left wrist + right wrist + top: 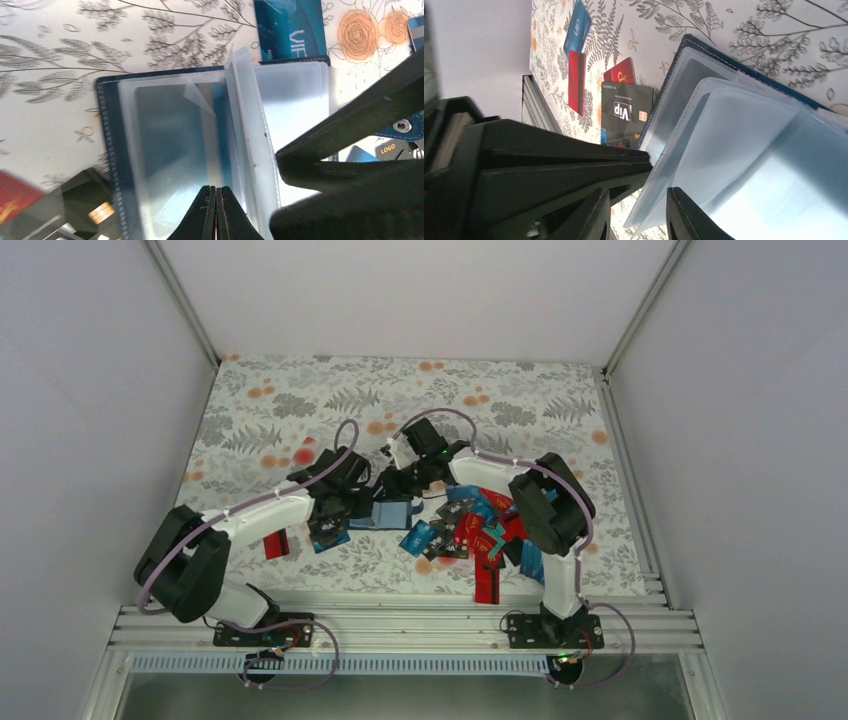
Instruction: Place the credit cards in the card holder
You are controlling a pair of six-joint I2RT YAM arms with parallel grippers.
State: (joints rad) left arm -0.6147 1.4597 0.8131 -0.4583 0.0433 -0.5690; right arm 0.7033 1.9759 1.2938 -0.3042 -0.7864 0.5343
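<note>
**Overhead view.** The card holder [388, 514] lies open at the middle of the floral table [300, 410], just left of the heap of credit cards [468, 530]. We see both arms meet over it: the left gripper [345, 502] at its left edge, the right gripper [402, 478] at its far edge. A single red card [277, 543] lies apart at the near left, beside the left arm.

**Left wrist view.** The left gripper is clenched, its fingertips [209, 205] pressed together with nothing visible between them. They sit over one page of the holder's clear sleeves [170, 140]; we cannot tell whether they press on it. One sleeve leaf stands up at the fold. The right gripper's black finger reaches in from the side, its tip against the sleeve stack. Only this view shows a teal card [290, 30] lying just beyond the holder's navy rim.

**Right wrist view.** The right gripper's jaws stand partly apart, with a corner of the sleeve stack in the gap. We cannot tell whether the pads pinch it. Here we see a black card [626, 112] printed "Vip" just beside the holder's cover, with two red cards and a blue card [576, 25] farther off.
</note>
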